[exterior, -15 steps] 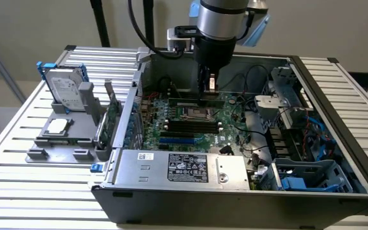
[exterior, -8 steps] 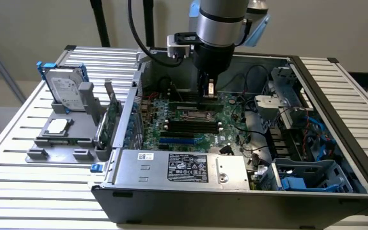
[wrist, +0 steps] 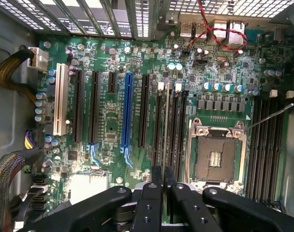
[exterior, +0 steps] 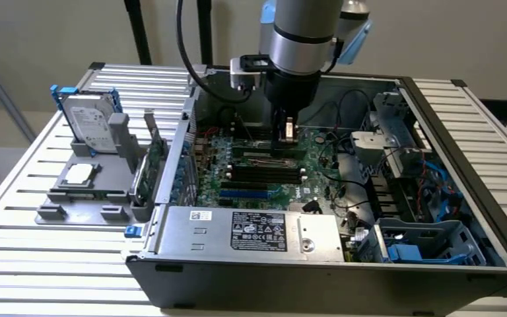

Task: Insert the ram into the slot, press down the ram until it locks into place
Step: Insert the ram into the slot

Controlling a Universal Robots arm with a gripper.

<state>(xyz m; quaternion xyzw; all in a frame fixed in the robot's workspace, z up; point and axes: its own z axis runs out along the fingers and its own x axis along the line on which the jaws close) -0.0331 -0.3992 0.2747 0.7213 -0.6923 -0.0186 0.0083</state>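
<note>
Gripper: black fingers closed on the ram, a thin stick seen edge-on. The ram stands upright in line with the slot, one of several parallel black memory sockets beside the silver processor socket. Whether it is seated cannot be told. Arm: reaches down into the open computer case, over the green motherboard.

Bright even light, soft shadows, min. glare
</note>
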